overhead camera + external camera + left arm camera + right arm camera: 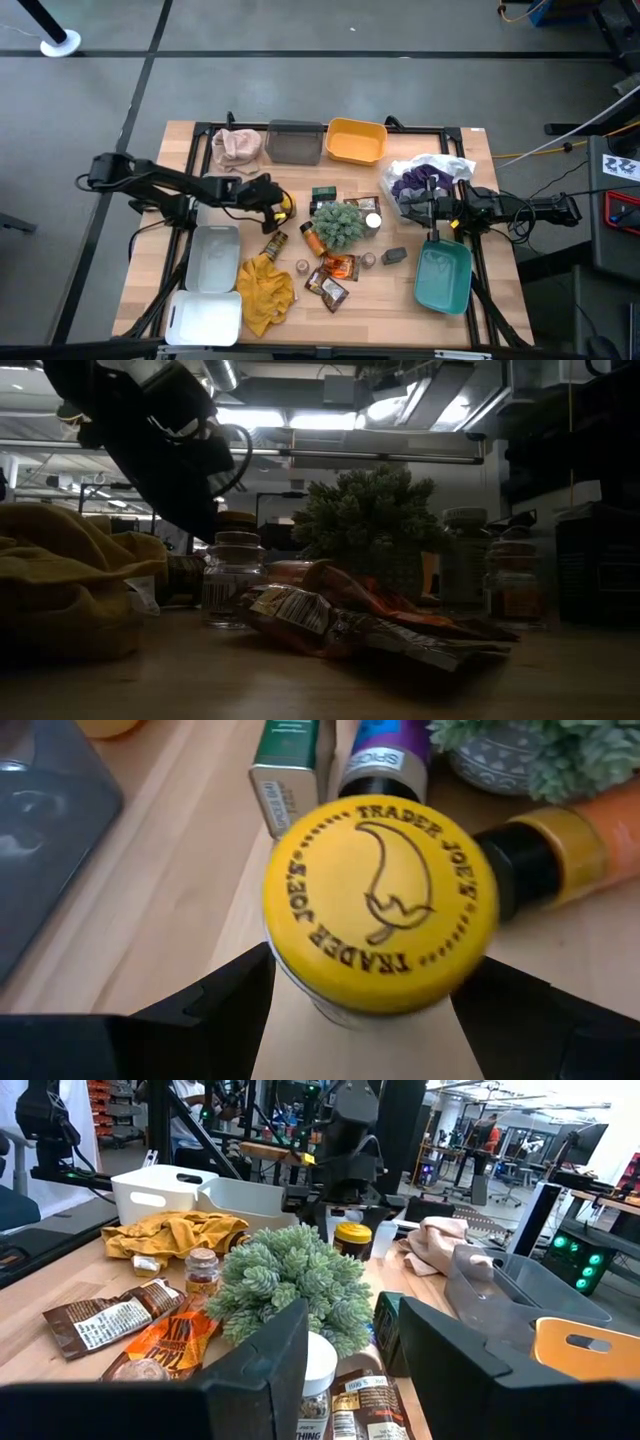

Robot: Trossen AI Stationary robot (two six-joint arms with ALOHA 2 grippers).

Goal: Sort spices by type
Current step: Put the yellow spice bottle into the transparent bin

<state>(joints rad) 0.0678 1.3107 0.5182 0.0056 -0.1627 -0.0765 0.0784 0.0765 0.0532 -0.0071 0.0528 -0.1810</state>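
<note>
Left wrist view: left gripper (365, 1005), fingers spread wide, is straddling a round yellow-lidded glass spice jar (380, 905) standing on the wooden worktop (190, 900); rigid, probably slippery, it is best gripped beneath the lid.

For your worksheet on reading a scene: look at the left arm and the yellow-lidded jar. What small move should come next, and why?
Probably close the left tool on the yellow-lidded jar: its open fingers already stand on either side of the jar, which is not yet gripped.
</note>
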